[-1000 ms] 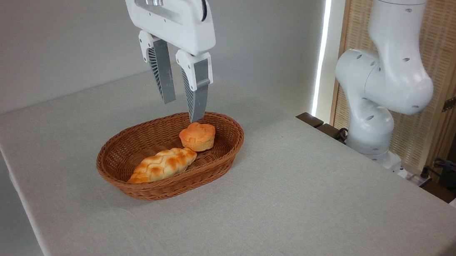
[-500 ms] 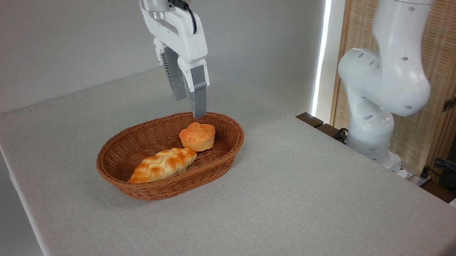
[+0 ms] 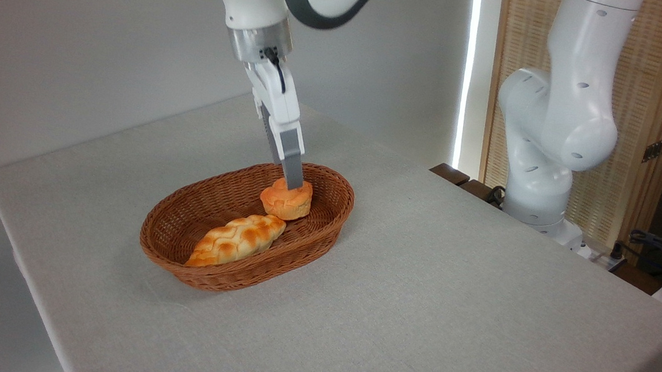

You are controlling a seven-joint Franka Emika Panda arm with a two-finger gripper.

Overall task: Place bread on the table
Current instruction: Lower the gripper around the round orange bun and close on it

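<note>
The bread (image 3: 286, 200), a small round orange-golden bun with a lobed top, sits in the right end of the brown wicker basket (image 3: 179, 253) on the grey cloth table (image 3: 418, 291). My gripper (image 3: 291, 181) reaches down from above and is seen edge-on, with its fingers lined up one behind the other. The near fingertip (image 3: 293, 179) overlaps the top of the bun. Only a sliver of the far finger shows behind it. The bun rests in the basket, not lifted.
A longer braided golden loaf (image 3: 236, 239) lies in the basket, left of and in front of the bun. The arm's white base (image 3: 548, 140) stands at the table's far right edge, with cables (image 3: 659, 248) beside it. A wooden screen stands behind.
The gripper has turned from a side-on view with a plain gap to edge-on. It has come down and moved right, from above the basket's back rim to the top of the bun.
</note>
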